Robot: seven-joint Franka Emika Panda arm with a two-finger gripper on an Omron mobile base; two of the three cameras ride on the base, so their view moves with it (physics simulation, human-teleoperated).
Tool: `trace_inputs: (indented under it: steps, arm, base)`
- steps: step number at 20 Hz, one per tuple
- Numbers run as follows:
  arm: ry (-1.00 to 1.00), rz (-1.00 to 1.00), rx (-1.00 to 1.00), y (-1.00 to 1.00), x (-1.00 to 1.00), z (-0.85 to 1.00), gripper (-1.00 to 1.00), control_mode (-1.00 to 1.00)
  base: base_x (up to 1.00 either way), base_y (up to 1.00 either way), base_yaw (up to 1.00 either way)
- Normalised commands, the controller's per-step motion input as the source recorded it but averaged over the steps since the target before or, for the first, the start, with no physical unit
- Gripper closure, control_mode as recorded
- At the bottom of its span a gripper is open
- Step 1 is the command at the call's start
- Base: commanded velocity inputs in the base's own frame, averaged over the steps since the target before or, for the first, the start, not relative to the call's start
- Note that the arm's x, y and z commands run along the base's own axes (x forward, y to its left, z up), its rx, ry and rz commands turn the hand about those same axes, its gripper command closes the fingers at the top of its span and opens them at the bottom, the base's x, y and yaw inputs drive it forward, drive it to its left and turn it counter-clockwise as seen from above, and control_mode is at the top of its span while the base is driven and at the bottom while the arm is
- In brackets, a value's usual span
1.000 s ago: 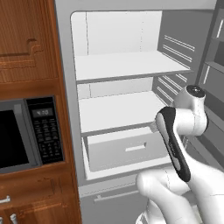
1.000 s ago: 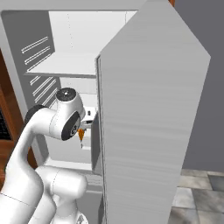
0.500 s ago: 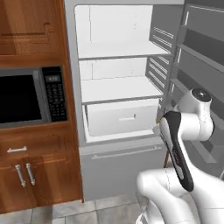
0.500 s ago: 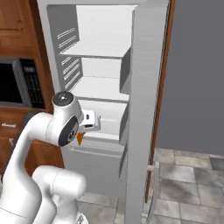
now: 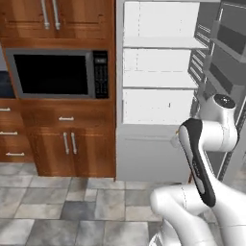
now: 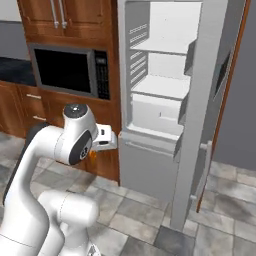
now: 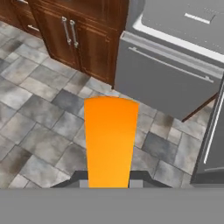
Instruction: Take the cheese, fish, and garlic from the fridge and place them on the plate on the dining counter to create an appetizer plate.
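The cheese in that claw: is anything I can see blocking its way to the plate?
The cheese is shut in the tool above open floor tiles. Nothing visible blocks it, though plate and dining counter are out of frame.

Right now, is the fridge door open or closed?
Open. The fridge shows its white shelves and drawer inside, and its door is swung out to the side.

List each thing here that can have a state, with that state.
Tall grey fridge: door open, white shelves bare.
White fridge drawer: shut.
Black-fronted microwave: door shut.
Reddish-brown wooden cabinets: doors shut.
Orange cheese wedge: held above the floor.
Tool: shut on the cheese.
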Motion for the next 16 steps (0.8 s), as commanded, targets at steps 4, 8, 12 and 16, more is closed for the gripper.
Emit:
trace_inputs:
  steps: [4,8,12,16]
  arm:
    - [0.00,0.00,0.00,0.00,0.00,0.00,1.00,1.00]
    - [0.00,0.00,0.00,0.00,0.00,0.00,1.00,1.00]
    - [0.00,0.00,0.00,0.00,0.00,0.00,1.00,1.00]
    - [0.00,0.00,0.00,0.00,0.00,0.00,1.00,1.00]
  base:
    - [-1.00,0.00,0.55]
    - [-1.00,0.04,0.57]
    - [-1.00,0.21,0.57]
    - [-1.00,0.32,0.58]
